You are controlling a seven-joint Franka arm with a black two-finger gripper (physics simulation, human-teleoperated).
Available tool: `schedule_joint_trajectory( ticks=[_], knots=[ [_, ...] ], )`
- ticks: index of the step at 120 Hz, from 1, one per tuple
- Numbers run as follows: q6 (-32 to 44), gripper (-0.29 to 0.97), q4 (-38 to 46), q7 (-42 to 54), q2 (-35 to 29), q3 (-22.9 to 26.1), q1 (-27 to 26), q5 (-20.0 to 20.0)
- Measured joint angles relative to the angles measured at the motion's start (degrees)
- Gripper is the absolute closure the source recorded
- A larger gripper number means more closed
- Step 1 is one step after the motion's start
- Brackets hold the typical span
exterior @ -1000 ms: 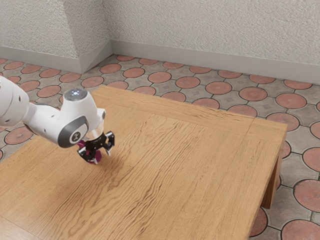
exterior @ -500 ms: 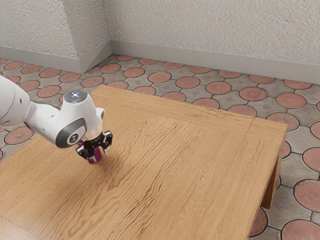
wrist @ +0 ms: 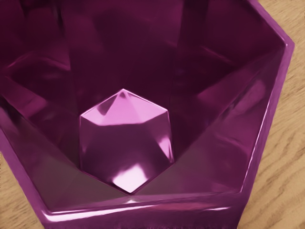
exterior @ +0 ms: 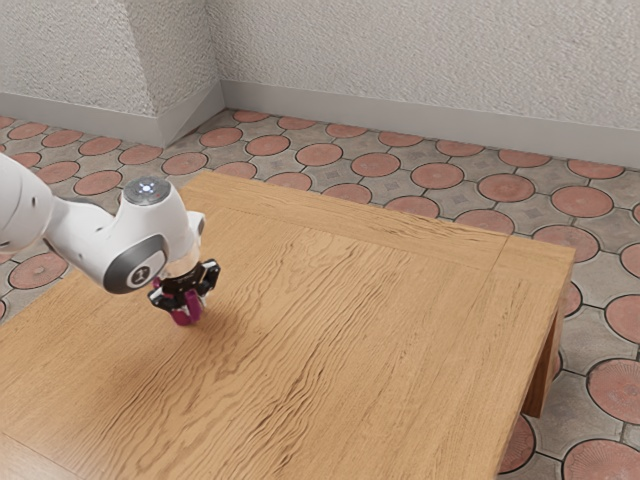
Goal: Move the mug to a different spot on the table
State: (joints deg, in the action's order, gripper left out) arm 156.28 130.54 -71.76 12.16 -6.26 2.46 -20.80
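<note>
So the gripper [exterior: 183, 302] has its black fingers pinched on the magenta mug [exterior: 184, 316], one on each side. The mug's right under the hand with its open top facing up, over the wooden table [exterior: 380, 330] near that table's left side in the exterior view.

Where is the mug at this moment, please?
The mug is held in the gripper, low over the table, toward the exterior view's left.

- Mug [wrist: 143, 143]: we see a glossy magenta, faceted vessel with a hexagonal floor, upright, mouth open upward.
- We locate it toward the exterior view's left on the wooden table [exterior: 380, 300].
</note>
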Motion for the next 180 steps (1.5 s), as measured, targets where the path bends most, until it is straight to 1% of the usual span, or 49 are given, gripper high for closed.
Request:
schedule_joint_trajectory(
  ticks=[11, 26, 69, 97, 109, 123, 137, 154, 173, 180],
  knots=[
    [0.0, 0.56, 0.0, -0.1, -0.5, -0.1, 0.0, -2.0],
    [0.0, 0.6, 0.0, -0.2, -1.7, 0.0, -0.2, -4.8],
    [-0.1, 0.65, -0.1, -0.6, -1.6, -0.1, 0.1, -8.0],
    [-0.1, 0.66, -0.1, -0.8, -3.9, -0.1, -0.2, -12.3],
    [0.0, 0.67, 0.3, -0.9, -5.5, -0.1, -2.0, -14.1],
    [0.0, 0.68, 1.1, -1.0, -6.3, -0.1, -6.5, -16.5],
    [0.5, 0.68, 1.7, -1.1, -6.4, 0.0, -9.9, -18.8],
    [1.8, 0.68, 2.1, -1.0, -5.9, 0.0, -13.2, -20.4],
    [4.5, 0.67, 2.2, -0.8, -4.5, 0.0, -13.9, -25.2],
    [5.6, 0.67, 2.3, -0.8, -4.5, 0.1, -13.9, -27.7]
  ],
)
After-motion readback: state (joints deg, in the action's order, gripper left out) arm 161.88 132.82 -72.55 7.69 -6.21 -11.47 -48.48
